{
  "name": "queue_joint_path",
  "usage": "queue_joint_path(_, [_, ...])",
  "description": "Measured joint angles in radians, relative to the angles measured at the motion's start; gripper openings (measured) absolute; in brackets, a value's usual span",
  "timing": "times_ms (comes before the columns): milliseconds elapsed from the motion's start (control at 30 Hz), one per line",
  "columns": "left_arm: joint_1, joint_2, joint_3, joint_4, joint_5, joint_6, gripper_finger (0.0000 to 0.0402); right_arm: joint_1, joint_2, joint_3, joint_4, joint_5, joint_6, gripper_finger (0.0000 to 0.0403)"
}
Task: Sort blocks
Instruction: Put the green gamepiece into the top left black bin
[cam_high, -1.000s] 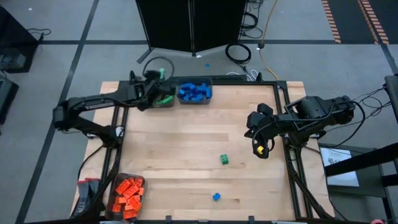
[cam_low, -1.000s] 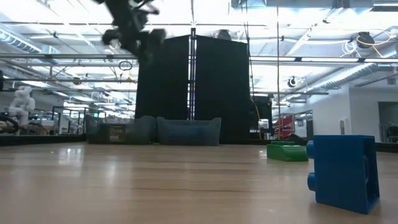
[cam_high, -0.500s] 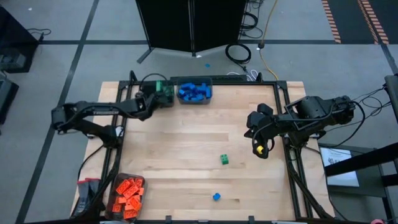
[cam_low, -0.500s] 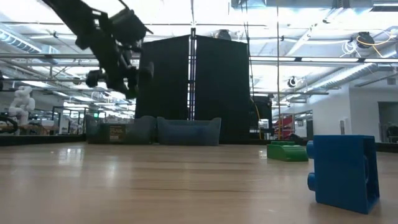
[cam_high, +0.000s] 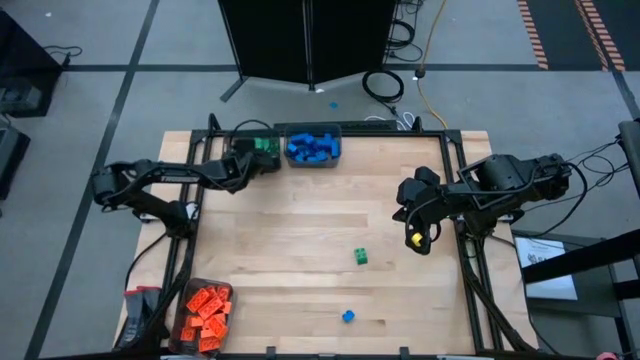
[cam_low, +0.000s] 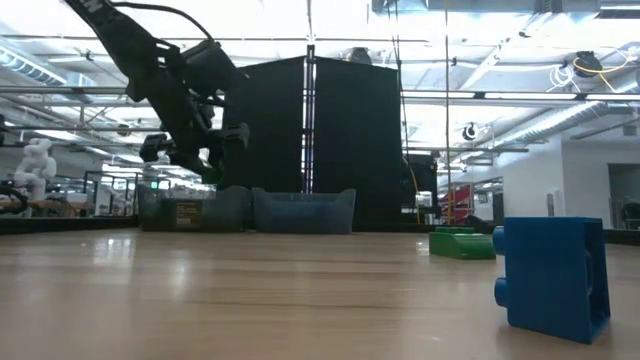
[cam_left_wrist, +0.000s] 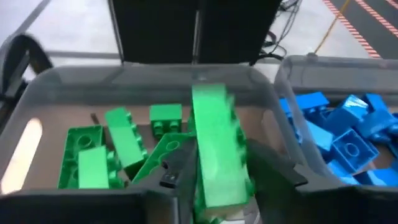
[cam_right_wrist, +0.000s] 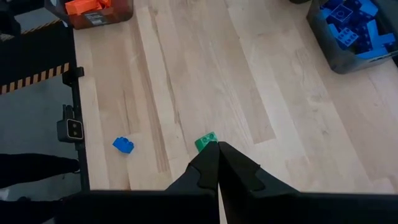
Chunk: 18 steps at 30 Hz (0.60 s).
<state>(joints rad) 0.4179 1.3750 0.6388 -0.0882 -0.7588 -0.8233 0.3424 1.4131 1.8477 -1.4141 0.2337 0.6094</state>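
Note:
My left gripper (cam_high: 243, 165) hangs at the table's far-left corner, just before the grey bin of green blocks (cam_high: 263, 148), opening to release a long green block (cam_left_wrist: 217, 149). In the low view this gripper (cam_low: 195, 150) is well above the table. The bin beside it holds blue blocks (cam_high: 313, 147). One green block (cam_high: 360, 257) and one blue block (cam_high: 347, 316) lie flat on the bare wood. My right gripper (cam_high: 418, 238) hovers shut at the table's right side; in its wrist view (cam_right_wrist: 217, 155) the loose green block (cam_right_wrist: 205, 142) lies just past its tips. My left gripper is letting go of the long green block between its two fingers (cam_left_wrist: 171, 171) near the block's nearer end (cam_left_wrist: 214, 186). The block runs forward along the fingers and past their tips. It is lifted clear, over the near rim of the green bin (cam_left_wrist: 93, 196).
A bin of orange blocks (cam_high: 205, 310) stands at the near-left corner. The black frame rails run along the table's left and right edges. Open wood lies between the bins and the two loose blocks. In the low view the blue block (cam_low: 555, 275) sits close, the green block (cam_low: 462, 243) behind it.
My left gripper has come down from high above the green bin and drawn back a little toward the table's near-left, the green block still between its fingers. The right arm and the loose blocks have kept still.

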Motion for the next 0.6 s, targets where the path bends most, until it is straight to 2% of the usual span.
queue_joint_path(300, [-0.004, -0.004, 0.000, 0.076, 0.077, 0.176, 0.0203, 0.000, 0.000, 0.000, 0.005, 0.000, 0.000, 0.0000])
queue_joint_path(400, [-0.017, -0.019, 0.000, 0.203, 0.204, 0.261, 0.0214, 0.000, 0.000, 0.000, 0.005, 0.000, 0.001, 0.0000])
queue_joint_path(500, [-0.043, -0.019, 0.001, 0.418, 0.418, 0.389, 0.0216, 0.000, 0.000, 0.000, 0.005, 0.000, 0.004, 0.0000])
queue_joint_path(600, [-0.091, -0.018, 0.003, 0.605, 0.565, 0.397, 0.0216, 0.000, 0.000, 0.000, 0.007, 0.000, 0.004, 0.0000])
